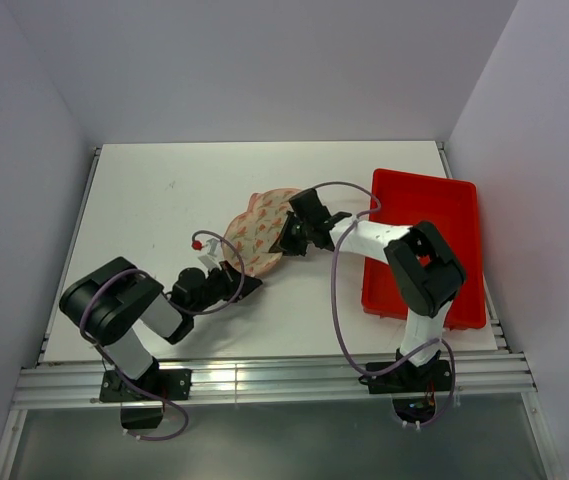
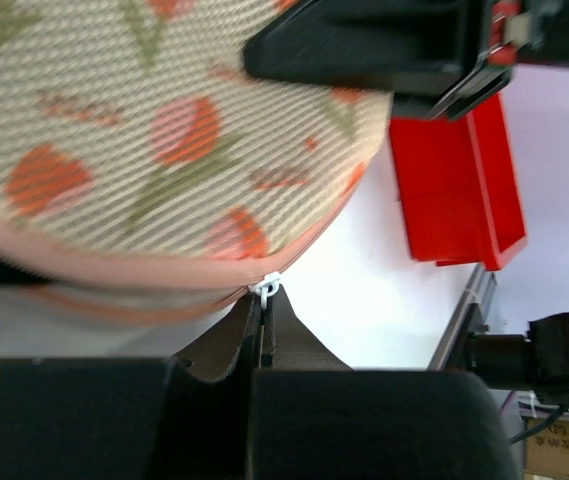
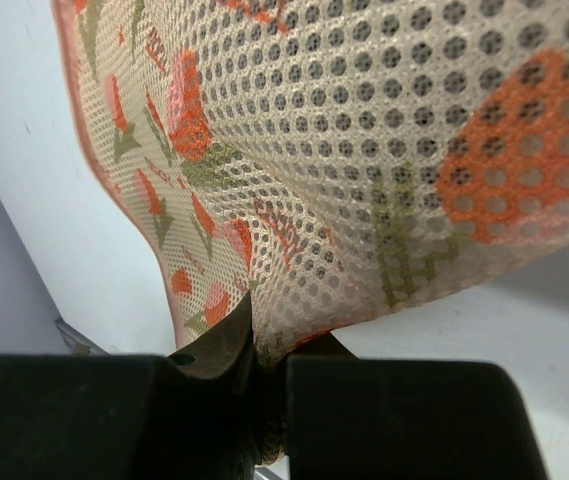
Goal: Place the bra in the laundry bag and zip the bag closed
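The laundry bag (image 1: 257,232) lies folded shut at the table's middle, beige-pink with orange-red print. It fills the left wrist view (image 2: 154,150) and the right wrist view (image 3: 364,150). My left gripper (image 1: 248,284) is at the bag's near edge, shut on the white zipper pull (image 2: 266,290) at the pink rim. My right gripper (image 1: 286,240) is at the bag's right side, shut on a pinched fold of its mesh fabric (image 3: 279,330). The bra is hidden from every view.
A red rectangular tray (image 1: 424,245) stands at the right, partly under my right arm; it also shows in the left wrist view (image 2: 459,190). The small red-tipped piece (image 1: 197,242) left of the bag is part of my left arm. White tabletop (image 1: 154,190) extends to the left and far side.
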Controlling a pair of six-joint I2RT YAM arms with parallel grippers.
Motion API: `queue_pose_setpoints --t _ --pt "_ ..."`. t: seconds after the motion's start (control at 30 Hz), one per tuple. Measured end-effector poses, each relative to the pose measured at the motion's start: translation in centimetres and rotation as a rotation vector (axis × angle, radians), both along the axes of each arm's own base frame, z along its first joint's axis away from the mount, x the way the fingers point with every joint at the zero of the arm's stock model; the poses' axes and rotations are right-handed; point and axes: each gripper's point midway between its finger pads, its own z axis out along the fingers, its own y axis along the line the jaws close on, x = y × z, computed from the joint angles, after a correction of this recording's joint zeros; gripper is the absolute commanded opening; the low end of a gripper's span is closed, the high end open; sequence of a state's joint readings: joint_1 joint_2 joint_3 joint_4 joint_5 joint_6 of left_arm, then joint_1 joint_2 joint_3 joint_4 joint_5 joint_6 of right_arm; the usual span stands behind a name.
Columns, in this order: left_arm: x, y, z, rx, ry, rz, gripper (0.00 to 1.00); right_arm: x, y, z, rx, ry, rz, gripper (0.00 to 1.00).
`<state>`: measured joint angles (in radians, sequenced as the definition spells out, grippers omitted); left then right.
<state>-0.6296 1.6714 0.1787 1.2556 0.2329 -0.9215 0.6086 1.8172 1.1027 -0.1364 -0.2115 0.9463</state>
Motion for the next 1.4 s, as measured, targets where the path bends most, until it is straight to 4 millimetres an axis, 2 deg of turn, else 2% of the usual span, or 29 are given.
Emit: queue_pose_setpoints --t 0.2,0.53,0.57,0.6,0.67,0.7,0.77,0.8,0.93,1.07,1.27,1.4 --pt "-0.6 1.6 -1.2 0.036 0.030 0.050 0.00 0.4 0.0 -0.5 -0.004 -0.010 0.078 0.00" --pt "-0.4 3.1 -0.8 0.068 0.027 0.124 0.00 1.6 1.4 -0.9 -0.010 -0.016 0.194 0.01" --pt "-0.4 3.2 -0.8 0.075 0.026 0.127 0.00 1.9 1.7 -0.9 -0.007 -0.015 0.206 0.07" --pt "-0.4 3.3 -0.9 0.084 0.025 0.132 0.00 2.0 2.0 -0.8 -0.004 -0.014 0.218 0.22" --pt "-0.5 3.1 -1.1 0.106 0.027 0.130 0.00 2.3 2.3 -0.8 -0.003 -0.013 0.235 0.32" --pt "-0.6 2.9 -1.2 0.117 0.028 0.122 0.00 2.4 2.3 -0.8 -0.009 -0.015 0.239 0.43" --pt "-0.9 2.3 -1.5 0.139 0.032 0.102 0.00 2.5 1.9 -1.0 -0.028 -0.020 0.239 0.50" --pt "-1.1 2.1 -1.7 0.149 0.039 0.093 0.00 2.6 1.7 -1.2 -0.041 -0.025 0.234 0.56" --pt "-1.2 1.4 -2.4 0.184 0.059 0.067 0.00 3.1 0.7 -1.2 -0.071 -0.028 0.207 0.65" --pt "-0.5 0.4 -2.5 0.197 0.059 0.049 0.00 2.7 -0.1 -0.2 -0.073 -0.040 0.184 0.70" --pt "0.7 -1.6 -2.1 0.203 0.049 0.006 0.00 0.0 -1.5 1.5 -0.032 -0.027 0.125 0.71" --pt "1.3 -2.5 -1.6 0.205 0.037 -0.017 0.00 -2.1 -2.3 1.0 0.005 0.016 0.081 0.71"
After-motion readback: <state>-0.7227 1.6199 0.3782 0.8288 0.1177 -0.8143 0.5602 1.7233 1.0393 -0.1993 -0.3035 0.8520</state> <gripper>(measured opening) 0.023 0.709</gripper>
